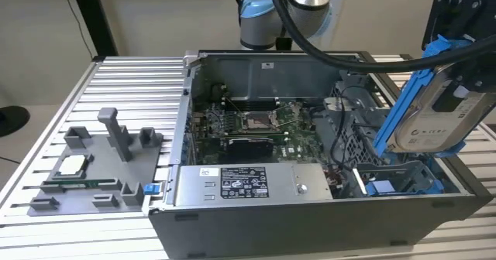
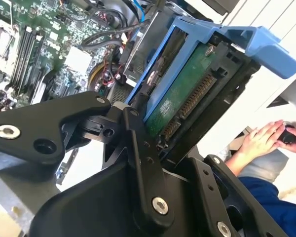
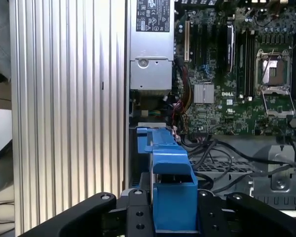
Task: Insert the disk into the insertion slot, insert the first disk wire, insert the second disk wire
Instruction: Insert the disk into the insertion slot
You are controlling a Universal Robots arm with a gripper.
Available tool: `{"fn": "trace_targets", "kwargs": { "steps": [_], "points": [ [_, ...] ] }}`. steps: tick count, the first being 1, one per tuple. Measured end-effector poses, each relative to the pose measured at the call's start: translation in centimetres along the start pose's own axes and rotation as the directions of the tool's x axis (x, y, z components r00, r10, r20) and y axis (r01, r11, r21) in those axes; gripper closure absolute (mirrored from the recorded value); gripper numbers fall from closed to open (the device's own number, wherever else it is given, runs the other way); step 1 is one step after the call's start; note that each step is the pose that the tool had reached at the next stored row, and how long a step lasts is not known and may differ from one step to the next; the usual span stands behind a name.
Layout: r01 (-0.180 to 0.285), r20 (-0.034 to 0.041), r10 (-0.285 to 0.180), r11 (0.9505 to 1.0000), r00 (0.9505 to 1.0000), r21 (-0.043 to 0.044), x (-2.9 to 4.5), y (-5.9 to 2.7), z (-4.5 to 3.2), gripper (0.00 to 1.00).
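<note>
the gripper point(image 1: 456, 91) pinches the disk point(image 1: 422, 126) across its blue frame, fingers pressed onto the 2 broad faces – in the first wrist view the frame sits squeezed between them. the disk hangs in the air at the exterior view's right, above the insertion slot point(image 1: 403, 170), which sits in the near corner of the computer case point(image 1: 310, 219) on that side; it is not yet in it. its long axis stands steeply, with the lower end aimed down toward the slot and the upper end leaning to the exterior view's right. the labelled face looks toward the near side, and the green circuit board point(image 2: 185, 91) shows in the second wrist view. i judge it stiff, rather heavy for its size and sensitive to knocks – the plastic frame looks the safe place to grip, away from the bare board and connector pins.
</note>
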State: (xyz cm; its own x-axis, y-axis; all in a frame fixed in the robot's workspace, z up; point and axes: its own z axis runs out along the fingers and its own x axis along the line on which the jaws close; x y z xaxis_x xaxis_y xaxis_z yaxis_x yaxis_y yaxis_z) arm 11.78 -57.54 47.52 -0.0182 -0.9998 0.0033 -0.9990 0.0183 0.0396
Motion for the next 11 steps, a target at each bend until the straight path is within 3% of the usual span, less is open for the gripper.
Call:
{"fn": "trace_targets", "kwargs": {
  "steps": [11],
  "points": [
    [0.000, 0.0001, 0.000, 1.0000, 1.0000, -0.0019, 0.10, -0.06, 1.52, 1.00]
  ]
}}
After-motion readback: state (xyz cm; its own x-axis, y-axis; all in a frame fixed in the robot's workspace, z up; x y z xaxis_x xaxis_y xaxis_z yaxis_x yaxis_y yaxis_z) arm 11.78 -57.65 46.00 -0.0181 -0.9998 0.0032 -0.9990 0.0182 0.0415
